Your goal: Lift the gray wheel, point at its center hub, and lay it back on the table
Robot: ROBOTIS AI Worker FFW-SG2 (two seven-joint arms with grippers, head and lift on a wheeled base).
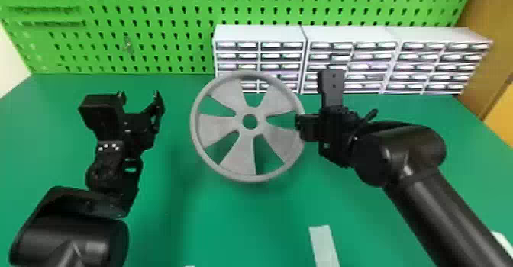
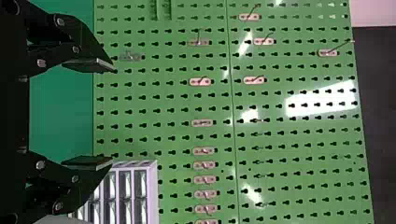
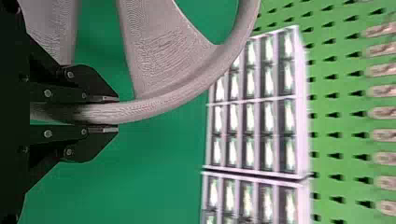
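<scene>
The gray wheel (image 1: 238,163) is held up above the green table, its spoked face and round center hub opening toward the head camera. My right gripper (image 1: 301,127) grips its rim at the right side. In the right wrist view the rim of the wheel (image 3: 187,91) passes between the two fingers of my right gripper (image 3: 109,114), which are closed on it. My left gripper (image 1: 139,96) stands open to the left of the wheel, apart from it, with nothing between its fingers. In the left wrist view my left gripper (image 2: 112,114) has its fingers wide apart before the pegboard.
White drawer cabinets (image 1: 351,35) stand along the table's back edge, behind the wheel and right gripper. A green pegboard (image 1: 152,37) rises behind the table (image 1: 213,216). A pale strip (image 1: 323,245) lies near the front edge, right of the middle.
</scene>
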